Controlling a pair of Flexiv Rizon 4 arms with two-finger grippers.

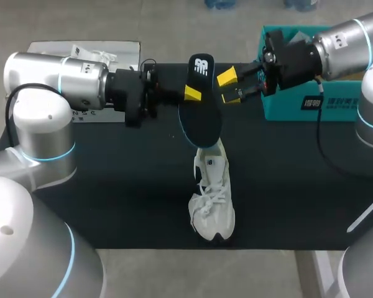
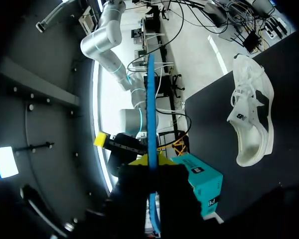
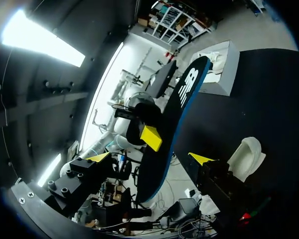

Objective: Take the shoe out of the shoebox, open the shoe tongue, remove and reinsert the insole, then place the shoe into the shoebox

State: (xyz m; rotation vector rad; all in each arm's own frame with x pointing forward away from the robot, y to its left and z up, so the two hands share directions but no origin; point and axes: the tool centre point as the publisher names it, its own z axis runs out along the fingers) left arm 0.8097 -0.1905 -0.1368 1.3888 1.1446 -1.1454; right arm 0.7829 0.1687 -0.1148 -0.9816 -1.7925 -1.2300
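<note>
My left gripper [image 1: 191, 94] is shut on a black insole [image 1: 201, 118] with a blue edge and holds it in the air above the table's middle. In the left wrist view the insole [image 2: 151, 99] stands edge-on between that gripper's [image 2: 150, 162] fingers. My right gripper [image 1: 229, 87] is open just to the right of the insole, its yellow tips apart and holding nothing. From the right wrist the insole [image 3: 174, 119] lies ahead of my right gripper [image 3: 149, 158]. The white shoe [image 1: 211, 198] lies on the black table, below the insole, toe toward the front edge.
The teal shoebox [image 1: 298, 112] stands at the back right, behind my right gripper. A white box [image 1: 81, 49] with white contents sits at the back left, behind my left arm. Bare black tabletop [image 1: 124, 186] lies either side of the shoe.
</note>
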